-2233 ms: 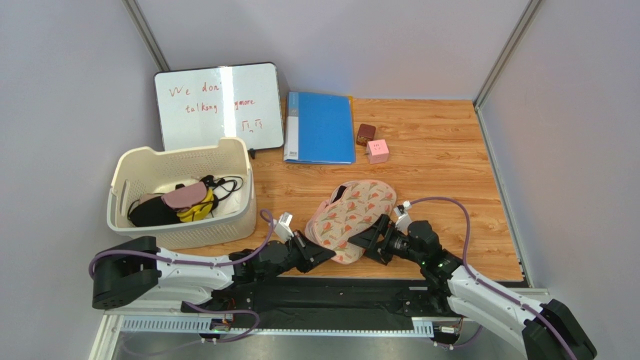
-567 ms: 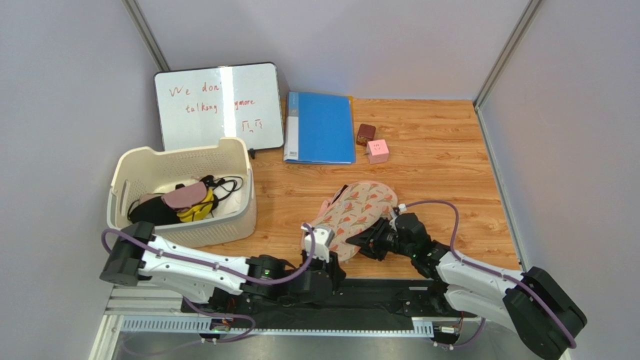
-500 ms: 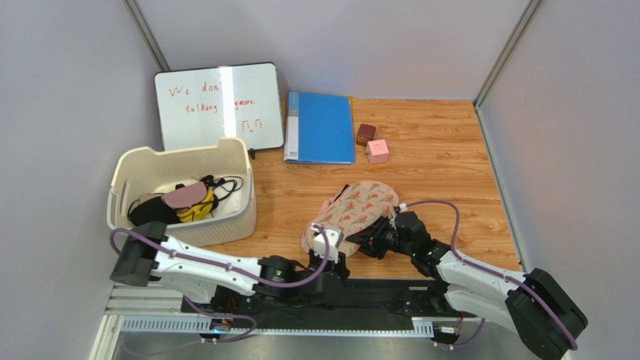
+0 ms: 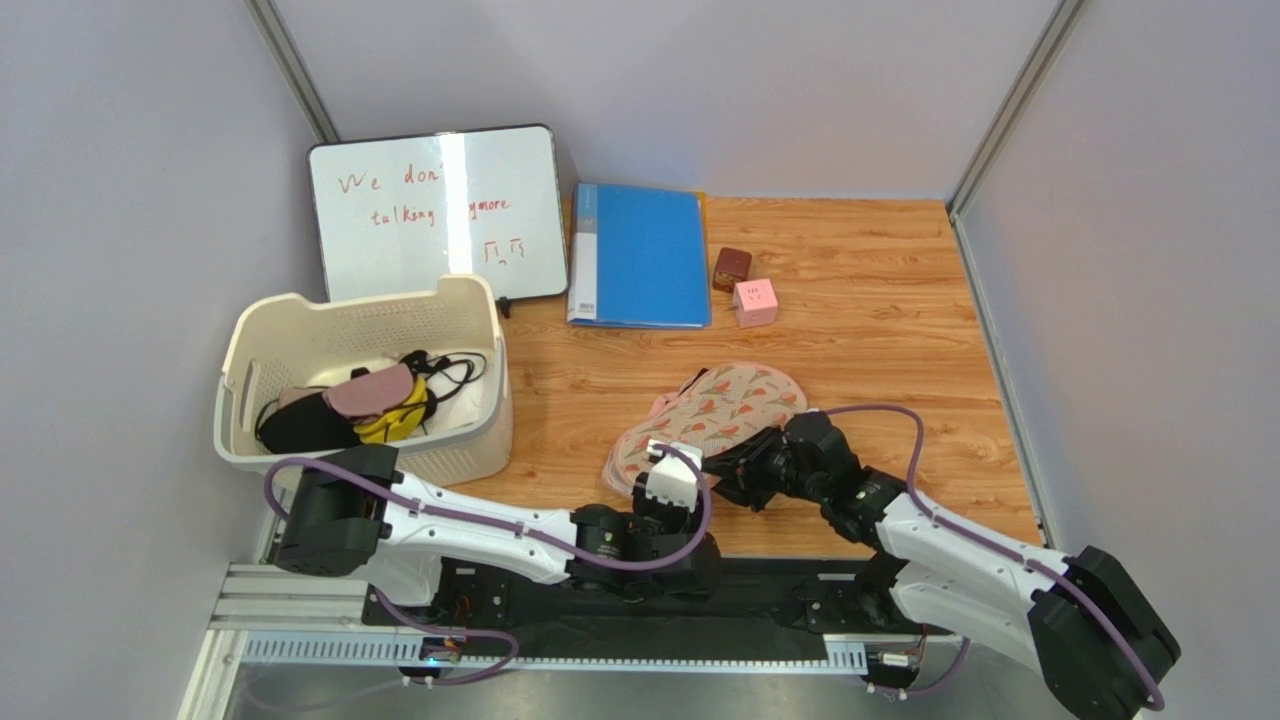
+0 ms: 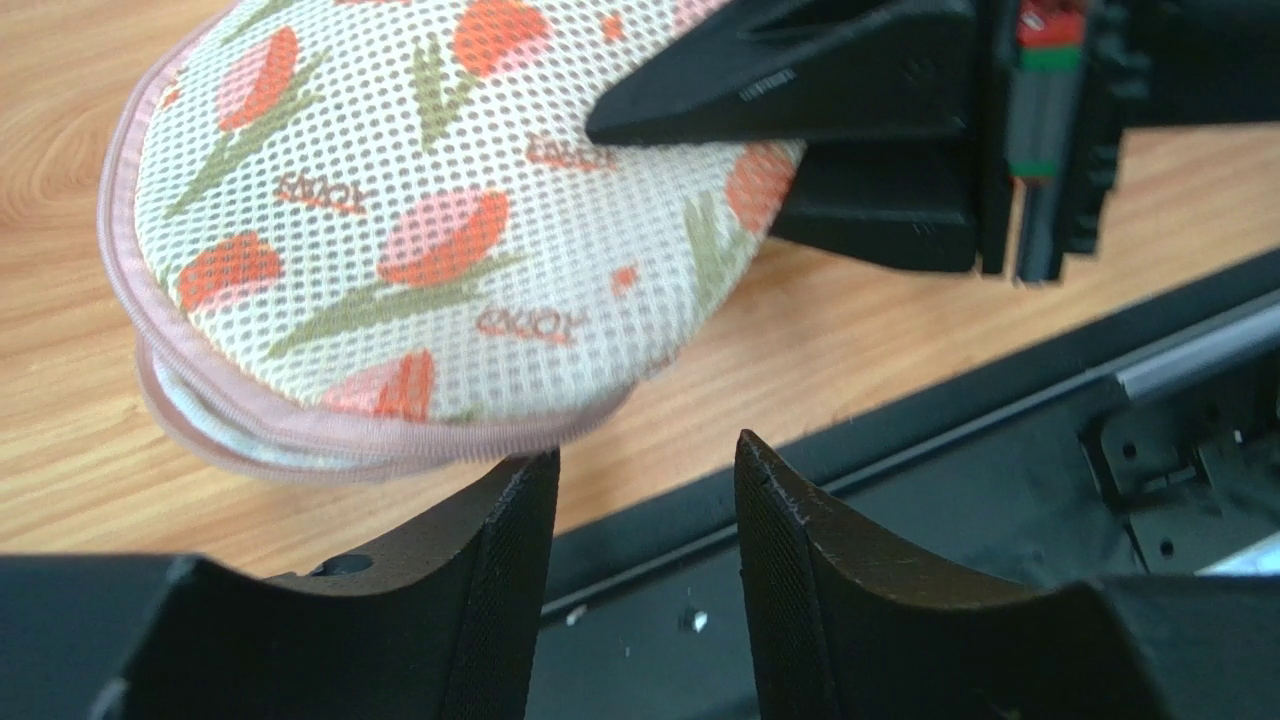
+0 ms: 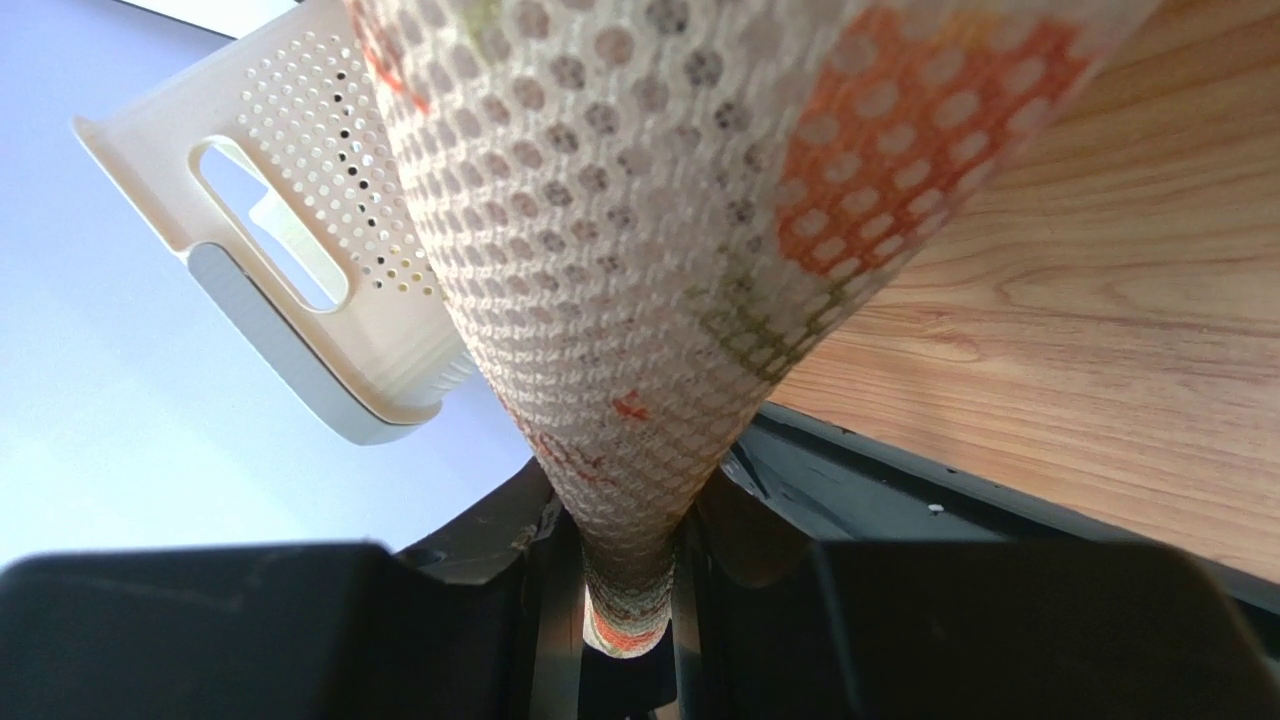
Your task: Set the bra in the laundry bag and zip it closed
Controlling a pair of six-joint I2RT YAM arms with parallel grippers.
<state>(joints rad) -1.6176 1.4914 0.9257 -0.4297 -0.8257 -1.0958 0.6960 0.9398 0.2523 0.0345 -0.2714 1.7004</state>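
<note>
The laundry bag (image 4: 709,413) lies on the wooden table, beige mesh with red-and-green print and pink zip edging (image 5: 346,443). My right gripper (image 4: 739,477) is shut on the bag's near-right rim, the fabric (image 6: 661,225) bunched between its jaws (image 6: 628,600). From the left wrist view, its black fingers (image 5: 812,90) clamp the bag from above and below. My left gripper (image 4: 669,465) is open at the bag's near end. Its fingertips (image 5: 643,465) sit just short of the zip edge with nothing between them. The bra is hidden.
A cream plastic basket (image 4: 451,435) with pink, yellow and black garments stands at the left, also in the right wrist view (image 6: 301,270). A whiteboard (image 4: 436,210), blue folder (image 4: 642,255) and two small cubes (image 4: 747,288) lie at the back. The black base rail (image 5: 977,495) runs along the table's near edge.
My left arm has turned its gripper at the bag's near end, and its jaws have widened slightly. The right gripper has closed on the rim while the bag has turned flatter.
</note>
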